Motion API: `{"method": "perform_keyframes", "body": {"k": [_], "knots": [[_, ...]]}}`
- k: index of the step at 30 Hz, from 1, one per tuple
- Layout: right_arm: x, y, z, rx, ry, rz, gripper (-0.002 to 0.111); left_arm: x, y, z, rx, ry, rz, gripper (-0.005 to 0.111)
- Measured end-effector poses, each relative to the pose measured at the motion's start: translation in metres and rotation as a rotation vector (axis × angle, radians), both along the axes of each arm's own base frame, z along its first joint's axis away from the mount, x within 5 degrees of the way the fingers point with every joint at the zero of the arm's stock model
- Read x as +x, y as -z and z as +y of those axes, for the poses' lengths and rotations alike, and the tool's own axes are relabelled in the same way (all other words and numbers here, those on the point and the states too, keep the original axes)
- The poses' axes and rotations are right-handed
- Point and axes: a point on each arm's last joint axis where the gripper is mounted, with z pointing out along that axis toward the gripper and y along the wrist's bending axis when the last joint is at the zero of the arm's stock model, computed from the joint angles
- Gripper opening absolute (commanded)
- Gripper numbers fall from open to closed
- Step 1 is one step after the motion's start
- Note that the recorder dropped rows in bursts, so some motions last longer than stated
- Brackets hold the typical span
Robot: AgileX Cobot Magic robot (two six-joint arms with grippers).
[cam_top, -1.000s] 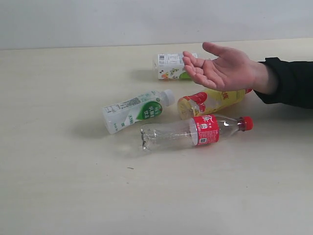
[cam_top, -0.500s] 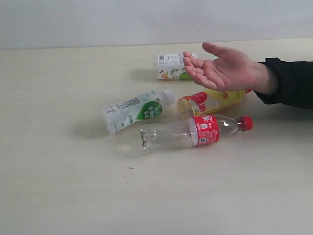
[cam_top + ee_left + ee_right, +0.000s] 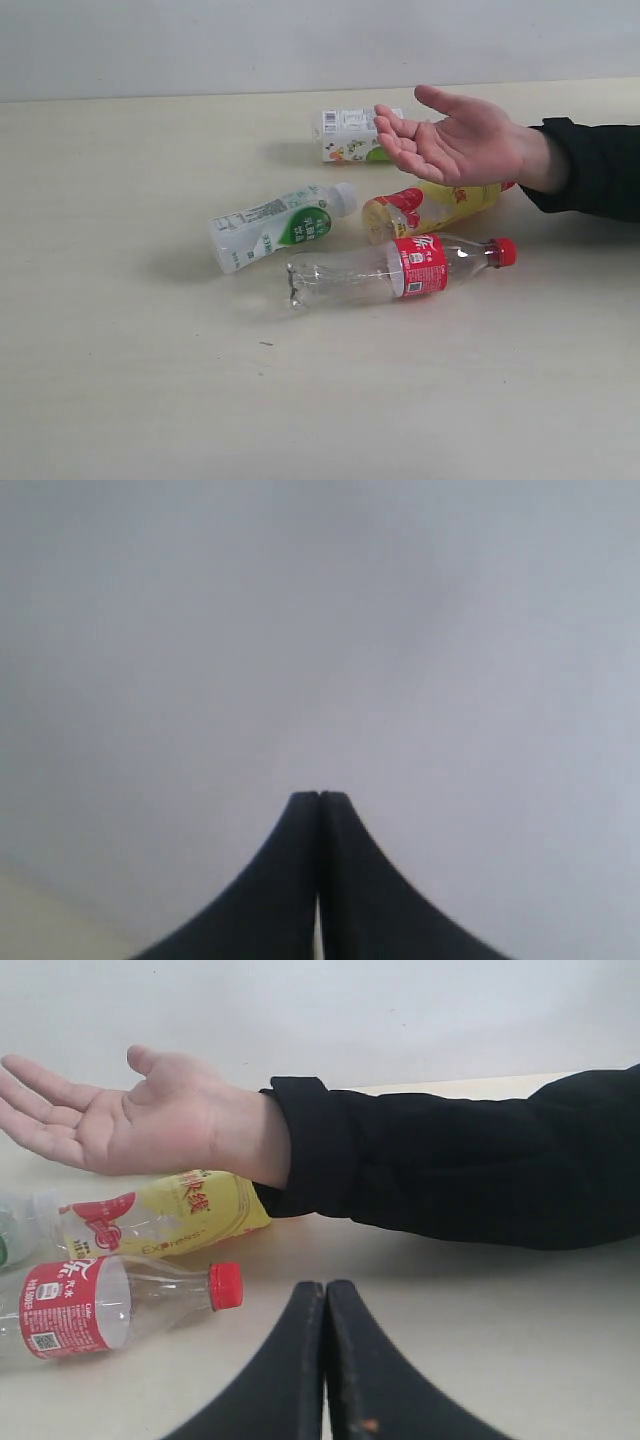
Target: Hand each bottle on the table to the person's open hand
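You are holding the left gripper [image 3: 319,798] and right gripper [image 3: 325,1286] pressed together, empty; the bottles [image 3: 350,275] are lying clustered toward the tabletop's [image 3: 120,380] far edge, under and beside the open hand [image 3: 455,145].

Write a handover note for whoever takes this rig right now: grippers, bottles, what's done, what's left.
Grippers: left gripper shut and empty, facing only a blank pale background; right gripper shut and empty, well above the table, facing the bottles.
The person's hand is open, palm up, empty, above the yellow bottle.
All four bottles lie on the table: the yellow one, the clear red-label bottle in front of it, the white green-label bottle further left, and the second whitish bottle behind the fingers.
Done: nothing handed over.
Left: all four bottles.
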Motion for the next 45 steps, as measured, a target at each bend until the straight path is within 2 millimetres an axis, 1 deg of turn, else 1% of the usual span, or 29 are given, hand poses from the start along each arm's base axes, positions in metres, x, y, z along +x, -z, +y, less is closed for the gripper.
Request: {"method": "perform_keyframes", "body": {"k": [3,4,5,6,8,9,10,12,13,14,15,16,17,18,19,21,22,24,25,27,29,31,32,35,38,40,41,43,45], "knots": [[0.0,0.0,0.0,0.0,0.0,0.0,0.0,-0.012,-0.024,0.003,-0.067,0.004,-0.262,0.0],[0.0,0.0,0.0,0.0,0.0,0.0,0.0,-0.016,-0.037,0.005,-0.096,-0.004,-0.334,0.0],[0.0,0.0,0.0,0.0,0.0,0.0,0.0,-0.02,-0.053,0.007,-0.122,-0.019,-0.391,0.0],[0.0,0.0,0.0,0.0,0.0,0.0,0.0,-0.019,-0.067,0.009,-0.136,-0.035,-0.408,0.0],[0.0,0.0,0.0,0.0,0.0,0.0,0.0,-0.014,-0.107,0.012,-0.125,-0.075,-0.403,0.0],[0.0,0.0,0.0,0.0,0.0,0.0,0.0,-0.009,-0.123,0.011,-0.103,-0.086,-0.375,0.0],[0.0,0.0,0.0,0.0,0.0,0.0,0.0,0.004,-0.146,0.009,-0.055,-0.092,-0.301,0.0],[0.0,0.0,0.0,0.0,0.0,0.0,0.0,0.027,-0.176,0.004,0.028,-0.077,-0.166,0.0],[0.0,0.0,0.0,0.0,0.0,0.0,0.0,0.054,-0.183,0.0,0.091,-0.051,0.003,0.0],[0.0,0.0,0.0,0.0,0.0,0.0,0.0,0.069,-0.192,-0.003,0.135,-0.033,0.103,0.0],[0.0,0.0,0.0,0.0,0.0,0.0,0.0,0.093,-0.189,-0.006,0.184,-0.003,0.27,0.0],[0.0,0.0,0.0,0.0,0.0,0.0,0.0,0.114,-0.19,-0.009,0.254,0.027,0.413,0.0],[0.0,0.0,0.0,0.0,0.0,0.0,0.0,0.135,-0.179,-0.012,0.306,0.077,0.584,0.0],[0.0,0.0,0.0,0.0,0.0,0.0,0.0,0.15,-0.171,-0.015,0.352,0.129,0.705,0.0],[0.0,0.0,0.0,0.0,0.0,0.0,0.0,0.169,-0.157,-0.021,0.415,0.234,0.873,0.0],[0.0,0.0,0.0,0.0,0.0,0.0,0.0,0.188,-0.138,-0.034,0.482,0.431,1.04,0.0],[0.0,0.0,0.0,0.0,0.0,0.0,0.0,0.197,-0.122,-0.044,0.513,0.577,1.136,0.0],[0.0,0.0,0.0,0.0,0.0,0.0,0.0,0.205,-0.106,-0.065,0.586,0.792,1.184,0.0],[0.0,0.0,0.0,0.0,0.0,0.0,0.0,0.208,-0.098,-0.077,0.627,0.874,1.194,0.0],[0.0,0.0,0.0,0.0,0.0,0.0,0.0,0.211,-0.086,-0.101,0.703,0.984,1.185,0.0],[0.0,0.0,0.0,0.0,0.0,0.0,0.0,0.21,-0.076,-0.126,0.799,1.079,1.148,0.0],[0.0,0.0,0.0,0.0,0.0,0.0,0.0,0.205,-0.066,-0.155,0.929,1.169,1.088,0.005],[0.0,0.0,0.0,0.0,0.0,0.0,0.0,0.2,-0.062,-0.169,1.004,1.2,1.062,0.009],[0.0,0.0,0.0,0.0,0.0,0.0,0.0,0.189,-0.05,-0.205,1.234,1.215,1.006,0.028],[0.0,0.0,0.0,0.0,0.0,0.0,0.0,0.183,-0.042,-0.233,1.387,1.198,0.987,0.056],[0.0,0.0,0.0,0.0,0.0,0.0,0.0,0.181,-0.037,-0.251,1.446,1.207,0.97,0.076],[0.0,0.0,0.0,0.0,0.0,0.0,0.0,0.179,-0.034,-0.261,1.473,1.22,0.956,0.081],[0.0,0.0,0.0,0.0,0.0,0.0,0.0,0.175,-0.03,-0.278,1.519,1.25,0.919,0.08],[0.0,0.0,0.0,0.0,0.0,0.0,0.0,0.175,-0.028,-0.293,1.562,1.277,0.872,0.074]]}}
